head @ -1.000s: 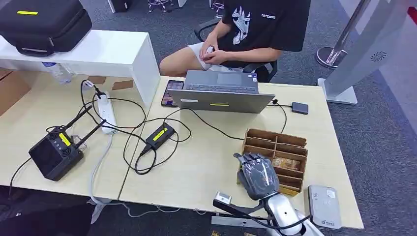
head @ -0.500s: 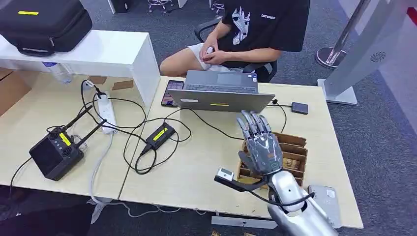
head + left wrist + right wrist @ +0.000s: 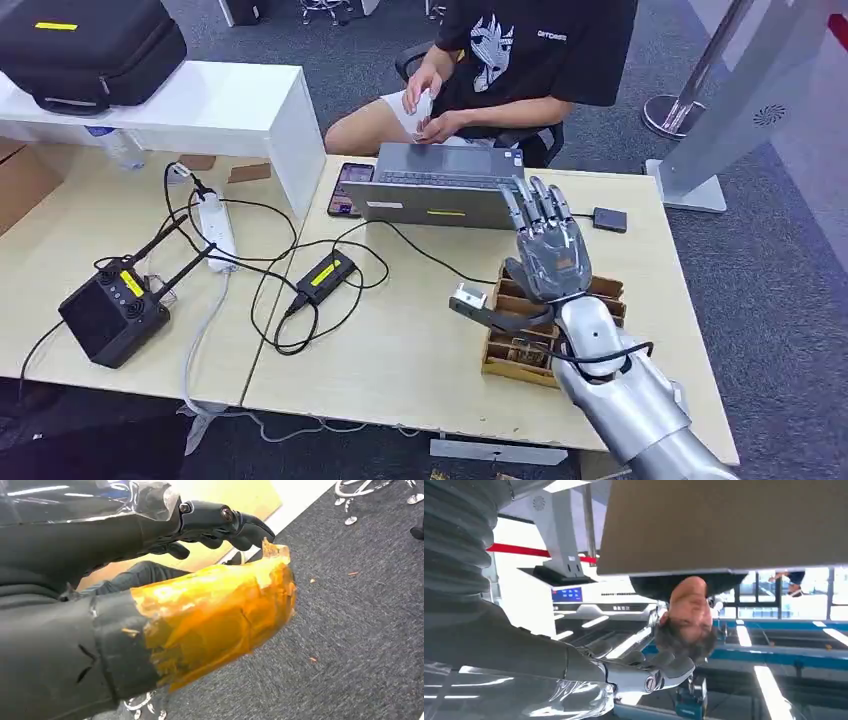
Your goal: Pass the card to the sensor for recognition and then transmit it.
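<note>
Leftmost on the counter, a black device with antennas, a power strip and a tangle of cables are seen, all well apart from the work. Further right, a laptop is stood before a seated person. Just right of it, the right hand is held up above a wooden box, fingers spread and released, with nothing grasped.

The card is judged to lie in one of the box's slots, below the wrist; it is too small to be made out clearly. Such a card is expected to be light, thin, stiff and smooth, so it may slip. It is best pinched by a free edge standing above the slot wall, between thumb and a finger.

From the right wrist view the laptop's back and the person beyond are shown, with the fingers open; the box is not given there. From the left wrist view the left hand is shown over grey carpet, fingers open and nearly straight. Nothing is seen in it.
</note>
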`<state>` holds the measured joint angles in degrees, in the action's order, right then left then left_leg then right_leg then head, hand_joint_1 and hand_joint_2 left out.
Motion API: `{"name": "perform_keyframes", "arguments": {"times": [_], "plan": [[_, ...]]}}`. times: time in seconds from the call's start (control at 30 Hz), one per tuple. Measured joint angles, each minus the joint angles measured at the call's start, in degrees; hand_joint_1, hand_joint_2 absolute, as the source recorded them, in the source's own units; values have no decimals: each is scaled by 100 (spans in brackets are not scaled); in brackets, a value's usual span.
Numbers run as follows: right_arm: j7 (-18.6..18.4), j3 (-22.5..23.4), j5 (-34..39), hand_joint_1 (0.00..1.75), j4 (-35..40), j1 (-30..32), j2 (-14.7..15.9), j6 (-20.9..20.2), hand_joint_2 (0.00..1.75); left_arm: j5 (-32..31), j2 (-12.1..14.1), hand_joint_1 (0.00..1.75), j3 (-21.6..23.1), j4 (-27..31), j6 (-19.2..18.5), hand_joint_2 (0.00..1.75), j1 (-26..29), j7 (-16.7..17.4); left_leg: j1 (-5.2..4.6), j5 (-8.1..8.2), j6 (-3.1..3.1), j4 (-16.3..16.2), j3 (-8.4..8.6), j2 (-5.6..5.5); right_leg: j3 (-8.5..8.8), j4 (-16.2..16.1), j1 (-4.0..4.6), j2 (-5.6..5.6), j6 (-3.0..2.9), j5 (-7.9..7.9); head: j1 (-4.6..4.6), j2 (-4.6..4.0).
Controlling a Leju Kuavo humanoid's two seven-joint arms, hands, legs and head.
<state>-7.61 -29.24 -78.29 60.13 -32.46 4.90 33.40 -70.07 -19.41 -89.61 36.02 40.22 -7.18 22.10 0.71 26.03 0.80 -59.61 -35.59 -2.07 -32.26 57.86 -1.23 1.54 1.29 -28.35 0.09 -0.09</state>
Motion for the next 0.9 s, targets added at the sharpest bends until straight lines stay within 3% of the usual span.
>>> {"name": "perform_keyframes", "arguments": {"times": [0.43, 0.63, 0.9], "plan": [[190, 105, 324, 0, -271, 93, -9, 297, 175, 26, 0, 0, 0, 0, 0, 0, 0, 15, 0, 0, 0, 0, 1, 0, -1, 0, 0, 0, 0, 0, 0, 0], [547, 267, 842, 0, 14, 406, 9, 424, 175, 66, 0, 0, 0, 0, 0, 0, 1, 52, 0, 1, 0, 0, 1, 1, -1, -1, 0, 1, 0, 0, -2, 0], [623, 332, 951, 0, 254, 616, 48, 349, 175, 68, 0, 0, 0, 0, 2, 0, 2, 59, 0, 1, 0, 0, 1, 2, -1, 0, 0, 1, 0, 0, -2, 0]]}}
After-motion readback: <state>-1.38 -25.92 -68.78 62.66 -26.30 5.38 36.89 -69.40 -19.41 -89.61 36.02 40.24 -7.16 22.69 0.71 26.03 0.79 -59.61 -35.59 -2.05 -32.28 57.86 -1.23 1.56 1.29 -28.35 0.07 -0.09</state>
